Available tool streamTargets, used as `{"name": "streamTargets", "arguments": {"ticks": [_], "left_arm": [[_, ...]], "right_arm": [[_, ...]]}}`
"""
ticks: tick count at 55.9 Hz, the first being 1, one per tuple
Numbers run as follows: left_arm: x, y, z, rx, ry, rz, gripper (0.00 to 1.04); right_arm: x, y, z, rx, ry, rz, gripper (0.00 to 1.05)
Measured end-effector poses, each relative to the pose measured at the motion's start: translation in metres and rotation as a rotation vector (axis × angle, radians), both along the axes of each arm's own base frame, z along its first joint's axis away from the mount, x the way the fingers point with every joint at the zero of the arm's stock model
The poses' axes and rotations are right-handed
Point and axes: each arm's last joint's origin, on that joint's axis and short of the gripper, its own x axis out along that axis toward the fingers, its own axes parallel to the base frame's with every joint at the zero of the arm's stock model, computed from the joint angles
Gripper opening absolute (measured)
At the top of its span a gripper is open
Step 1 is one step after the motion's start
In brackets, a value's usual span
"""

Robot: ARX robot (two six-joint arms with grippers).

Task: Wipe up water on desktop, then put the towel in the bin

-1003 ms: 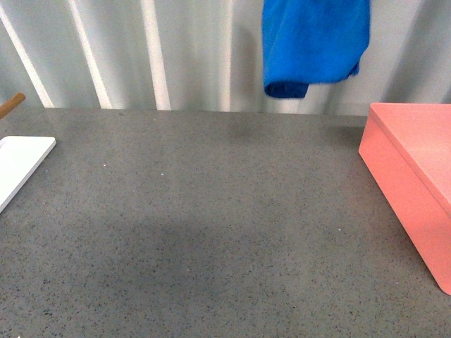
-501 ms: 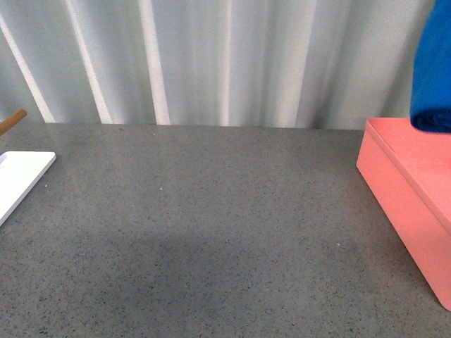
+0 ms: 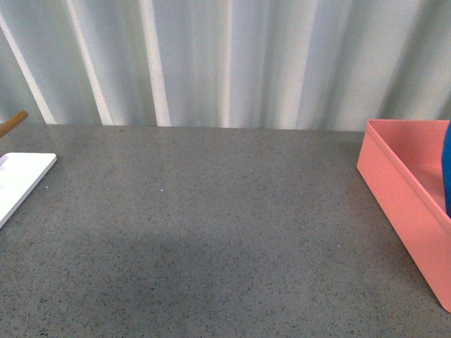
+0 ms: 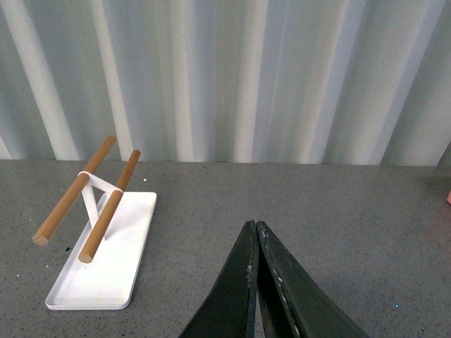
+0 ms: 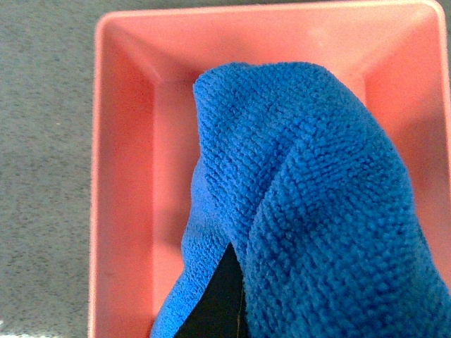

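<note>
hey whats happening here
The right gripper holds the towel over the bin, the cloth hanging down into it, not yet let go. The left gripper is shut and empty above the desktop, near a white rack. No water shows on the desktop.

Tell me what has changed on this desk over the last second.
The towel, held by the right gripper, was carried rightward from above the far edge of the desktop and lowered over the open bin. The front view now shows only a blue sliver at its right border. Nothing was let go. The bin and the white board stayed put.
</note>
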Motion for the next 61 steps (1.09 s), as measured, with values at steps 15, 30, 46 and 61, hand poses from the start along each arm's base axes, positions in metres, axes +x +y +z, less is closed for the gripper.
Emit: {"name": "streamTargets", "arguments": {"ticks": [15, 30, 46, 61], "left_arm": [[0.000, 0.000, 0.000, 0.000, 0.000, 0.000, 0.04], [0.000, 0.000, 0.000, 0.000, 0.000, 0.000, 0.04], [0.000, 0.000, 0.000, 0.000, 0.000, 0.000, 0.04], [0.000, 0.000, 0.000, 0.000, 0.000, 0.000, 0.04]], "right_arm": [[-0.009, -0.037, -0.039, -0.043, 0.080, -0.088, 0.04], [-0.008, -0.040, -0.068, -0.056, 0.147, -0.104, 0.27], [-0.001, -0.028, -0.065, -0.045, 0.134, -0.064, 0.73], [0.001, -0.021, -0.065, -0.037, 0.133, -0.047, 0.97]]}}
